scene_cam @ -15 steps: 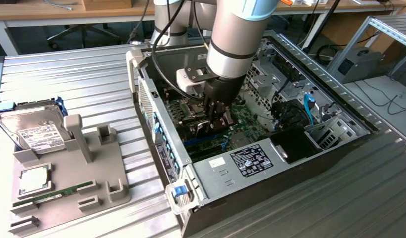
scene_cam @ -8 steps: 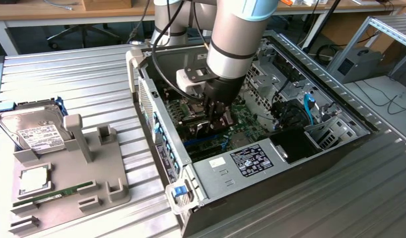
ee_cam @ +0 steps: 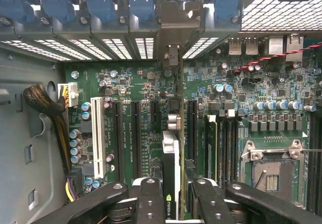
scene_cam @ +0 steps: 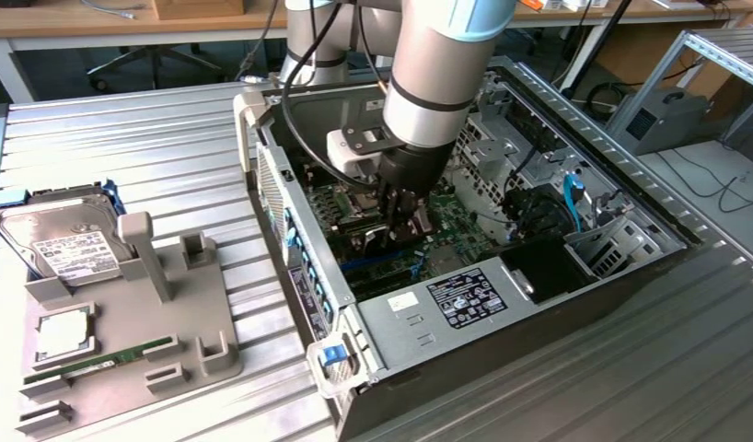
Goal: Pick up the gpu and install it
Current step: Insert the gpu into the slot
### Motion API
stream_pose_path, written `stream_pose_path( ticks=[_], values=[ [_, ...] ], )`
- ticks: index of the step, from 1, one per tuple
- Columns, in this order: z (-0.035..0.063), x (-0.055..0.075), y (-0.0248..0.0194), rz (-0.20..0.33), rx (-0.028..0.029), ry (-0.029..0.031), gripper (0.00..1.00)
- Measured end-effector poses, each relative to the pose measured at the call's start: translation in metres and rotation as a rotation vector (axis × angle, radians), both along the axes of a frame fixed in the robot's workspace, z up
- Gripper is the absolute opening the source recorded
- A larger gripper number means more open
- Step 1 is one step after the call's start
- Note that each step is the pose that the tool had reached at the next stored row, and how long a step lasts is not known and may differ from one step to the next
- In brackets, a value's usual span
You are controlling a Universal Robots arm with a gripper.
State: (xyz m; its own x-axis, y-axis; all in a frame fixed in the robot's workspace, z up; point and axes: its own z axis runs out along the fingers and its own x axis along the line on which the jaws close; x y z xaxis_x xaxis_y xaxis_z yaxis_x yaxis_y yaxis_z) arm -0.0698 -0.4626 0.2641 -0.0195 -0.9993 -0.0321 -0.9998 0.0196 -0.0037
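Inside the open computer case (scene_cam: 389, 313) my claw (scene_cam: 399, 230) hangs low over the green motherboard (ee_cam: 126, 83), with the arm (scene_cam: 445, 64) reaching down from above. Through the wrist camera I see the claw's two black fingers (ee_cam: 151, 201) pinching the gpu (ee_cam: 171, 153) edge-on between them: a thin card standing upright on its edge, with a white strip and a small green logo near the grip. Its far end carries the silver metal bracket (ee_cam: 173, 30), which reaches up to the row of rear slot openings under the blue clips (ee_cam: 100, 2). Directly below the claw the card's lower edge lines up between the long black expansion slots (ee_cam: 137, 133); I cannot tell whether it is touching a slot or just above it. To one side of the claw sits a white slot (ee_cam: 98, 143) and a bundle of yellow and black cables (ee_cam: 45, 103); to the other, the bare CPU socket (ee_cam: 271, 171). Outside the case, well apart from the claw, a grey holder (scene_cam: 131, 322) on the table (scene_cam: 144, 157) carries a hard drive (scene_cam: 57, 244) and a RAM stick (scene_cam: 107, 361).
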Motion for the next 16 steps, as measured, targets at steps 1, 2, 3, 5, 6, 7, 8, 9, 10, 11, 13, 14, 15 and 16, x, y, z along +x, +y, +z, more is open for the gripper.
stream_pose_path(
  ticks=[1, 2, 3, 5, 6, 7, 8, 9, 10, 11, 13, 14, 15, 16],
  values=[
    [-0.0002, 0.0000, 0.0000, 0.000, 0.0001, -0.0001, 0.27],
    [-0.0004, -0.0001, 0.0000, 0.000, 0.0002, -0.0001, 0.27],
    [-0.0010, -0.0002, 0.0000, -0.001, 0.0001, 0.0000, 0.27],
    [-0.0014, -0.0002, 0.0000, -0.001, -0.0001, 0.0000, 0.27],
    [-0.0014, -0.0002, 0.0000, -0.001, -0.0002, 0.0001, 0.27],
    [-0.0016, -0.0002, 0.0000, -0.001, -0.0002, 0.0001, 0.27],
    [-0.0020, -0.0001, 0.0000, -0.001, 0.0001, -0.0001, 0.27],
    [-0.0024, -0.0002, 0.0000, -0.001, 0.0001, 0.0000, 0.27],
    [-0.0028, -0.0002, 0.0000, -0.001, 0.0000, 0.0001, 0.27],
    [-0.0029, -0.0002, 0.0000, -0.001, -0.0003, 0.0002, 0.27],
    [-0.0032, -0.0002, 0.0000, -0.001, -0.0003, 0.0001, 0.27],
    [-0.0039, -0.0001, 0.0001, -0.001, 0.0004, -0.0002, 0.27],
    [-0.0047, -0.0001, 0.0001, -0.001, 0.0009, -0.0005, 0.27],
    [-0.0047, -0.0001, 0.0000, -0.001, 0.0001, -0.0001, 0.27]
  ],
)
